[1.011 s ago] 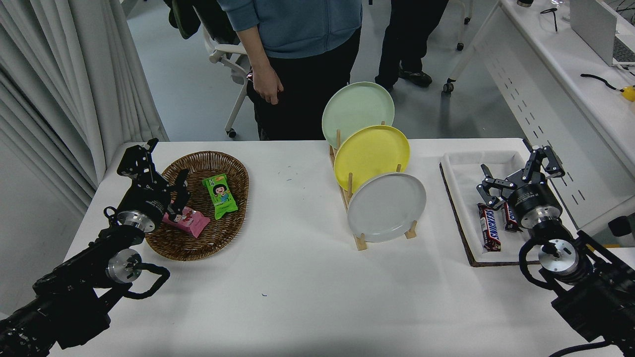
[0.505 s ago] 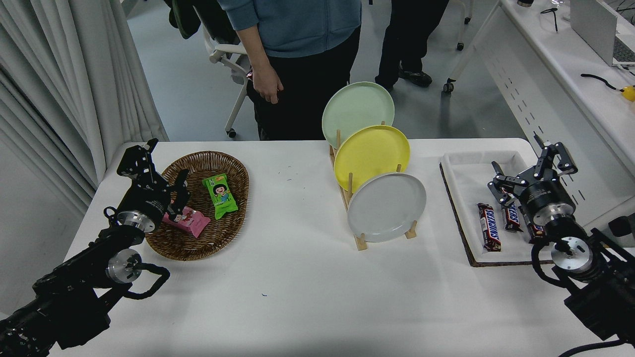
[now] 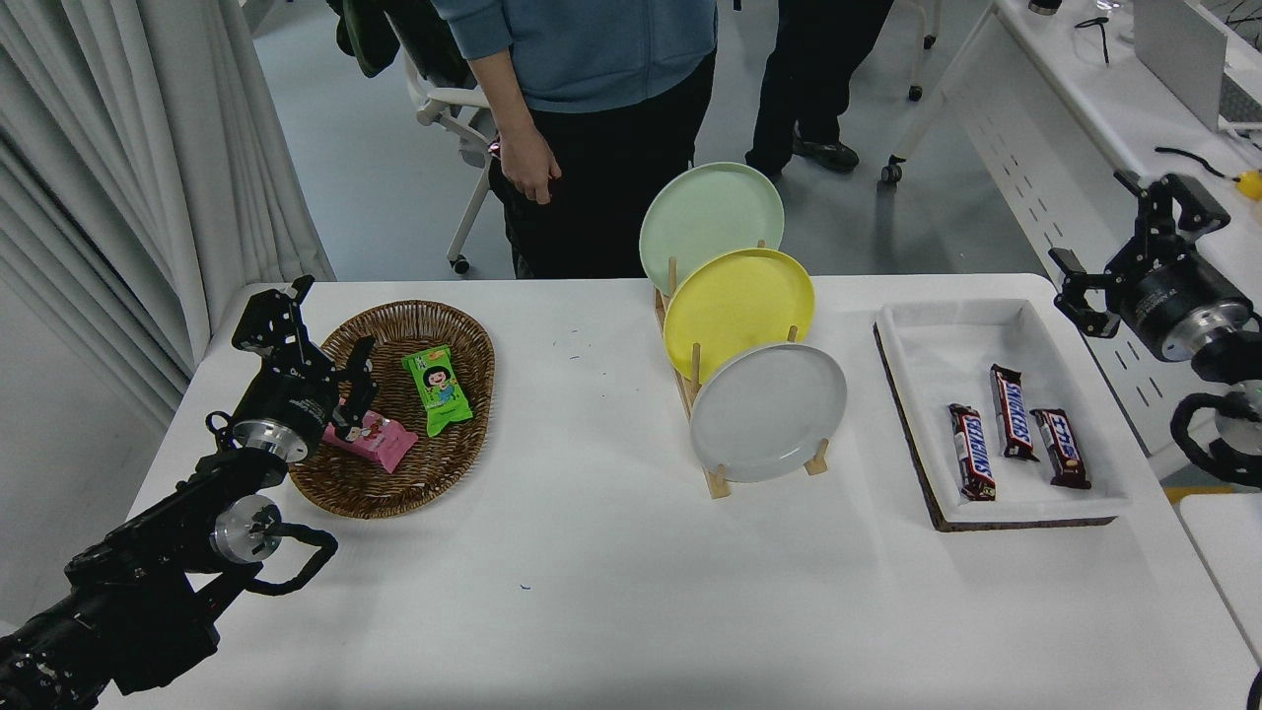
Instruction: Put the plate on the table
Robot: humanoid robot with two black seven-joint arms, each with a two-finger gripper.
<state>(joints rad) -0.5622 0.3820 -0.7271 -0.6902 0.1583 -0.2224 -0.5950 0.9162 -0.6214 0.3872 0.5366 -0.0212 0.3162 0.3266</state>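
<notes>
Head view: plate (image 3: pixel 768 411) upright in front slot of wooden rack (image 3: pixel 717 473) on table (image 3: pixel 592 592), yellow plate (image 3: pixel 739 311) just behind. Right gripper (image 3: pixel 1124 251) spread, empty, well apart; left gripper (image 3: pixel 315 340) parked over basket (image 3: pixel 463 444), released. Risk: sideways pull tips rack, knocks neighbour; thin rim slips.

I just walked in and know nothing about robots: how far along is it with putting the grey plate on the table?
Nothing looks done: the grey plate stands in the wooden rack. Nothing is in hand: the right gripper hangs open and empty, far right of it; the left gripper sits by the basket. Grasping, lifting and laying it on the table remain.
</notes>
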